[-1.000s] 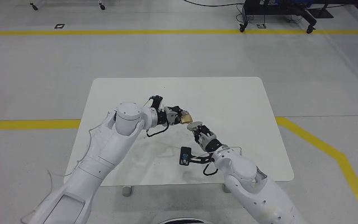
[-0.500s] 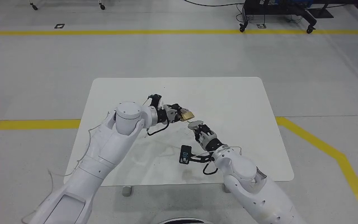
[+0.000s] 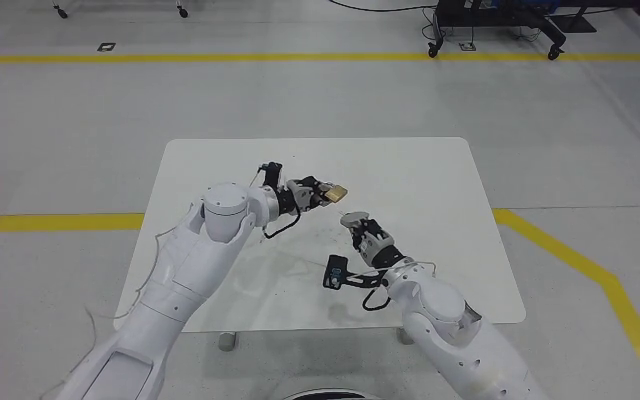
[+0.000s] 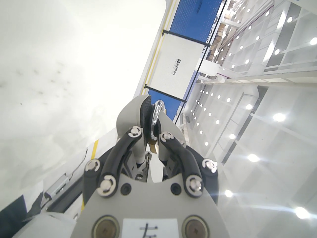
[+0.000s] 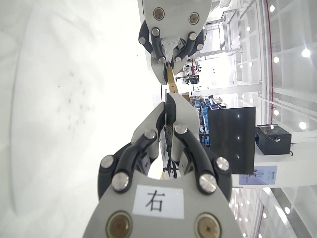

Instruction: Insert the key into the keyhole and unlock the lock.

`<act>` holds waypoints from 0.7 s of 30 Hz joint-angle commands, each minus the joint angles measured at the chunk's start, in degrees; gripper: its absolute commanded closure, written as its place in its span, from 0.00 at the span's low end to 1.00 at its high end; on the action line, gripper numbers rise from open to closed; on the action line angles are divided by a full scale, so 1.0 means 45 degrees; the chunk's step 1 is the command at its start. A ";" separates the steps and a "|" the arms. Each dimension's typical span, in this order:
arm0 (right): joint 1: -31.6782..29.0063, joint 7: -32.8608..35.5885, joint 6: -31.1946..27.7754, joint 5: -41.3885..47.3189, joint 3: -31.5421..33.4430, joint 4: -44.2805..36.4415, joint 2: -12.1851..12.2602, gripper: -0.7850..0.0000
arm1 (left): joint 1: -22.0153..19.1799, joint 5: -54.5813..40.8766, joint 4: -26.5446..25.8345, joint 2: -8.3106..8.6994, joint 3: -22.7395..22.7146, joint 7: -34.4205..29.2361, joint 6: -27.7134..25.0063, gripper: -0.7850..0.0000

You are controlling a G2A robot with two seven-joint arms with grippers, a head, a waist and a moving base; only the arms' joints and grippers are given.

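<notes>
- We're looking down at a white table point(image 3: 440, 180), and both arms are hanging over its middle.
- The left gripper point(image 4: 152, 115) is sitting above the table's centre. Its fingers are pinching the lock point(image 3: 335, 191), with the pads pressing in from both sides.
- So the lock is being held up in the air over the table's centre, not lying on it. Its brass end is poking out past the fingertips, and in the left wrist view we're also seeing a rounded silver edge between the pads.
- The right gripper point(image 5: 169, 105) is hovering over the table too, a bit nearer the robot's edge than the centre. Its fingers are squeezing the key point(image 5: 165, 97), which is showing edge-on as a thin flat blade sticking out past the fingertips.
- The key is pointing toward the table's centre, where the lock is hanging. We honestly can't tell if the tip is touching the brass or stopping just short.
- Yellow tape lines point(image 3: 560, 255) are running across the floor, coming out from behind the table's left and right sides, with another one passing beyond its far edge.
</notes>
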 commanded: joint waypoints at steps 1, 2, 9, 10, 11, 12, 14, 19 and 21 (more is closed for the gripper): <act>-0.0062 0.0179 0.0199 -0.0549 0.0015 0.0005 0.0007 1.00 | 0.0109 0.0159 -0.0244 0.0009 -0.0005 0.0233 0.0047 1.00; -0.0112 0.0449 0.0277 -0.0928 -0.0029 -0.0005 0.0001 1.00 | 0.0166 0.0255 -0.0371 0.0017 -0.0004 0.0313 0.0088 1.00; 0.0085 0.1622 0.0349 -0.1811 -0.0593 0.0277 -0.0190 1.00 | 0.0482 0.0977 -0.1138 0.0078 0.0041 0.0698 0.0650 1.00; 0.0129 0.1665 0.0341 -0.1781 -0.0648 0.0320 -0.0219 1.00 | 0.0516 0.1071 -0.1224 0.0087 0.0039 0.0741 0.0720 1.00; 0.0169 0.1673 0.0342 -0.1747 -0.0682 0.0349 -0.0242 1.00 | 0.0557 0.1117 -0.1310 0.0092 0.0029 0.0787 0.0774 1.00; 0.0199 0.1700 0.0336 -0.1753 -0.0701 0.0384 -0.0261 1.00 | 0.0602 0.1126 -0.1383 0.0095 0.0014 0.0814 0.0822 1.00; 0.0239 0.1718 0.0302 -0.1754 -0.0737 0.0422 -0.0294 1.00 | 0.0667 0.1028 -0.1493 0.0097 0.0009 0.0660 0.0955 1.00; 0.0237 0.1656 0.0302 -0.1704 -0.0699 0.0435 -0.0347 1.00 | 0.0679 0.1147 -0.1513 0.0106 -0.0031 0.0623 0.1047 1.00; 0.0210 0.1645 0.0284 -0.1729 -0.0650 0.0438 -0.0357 1.00 | 0.0689 0.1157 -0.1513 0.0102 -0.0039 0.0619 0.1040 1.00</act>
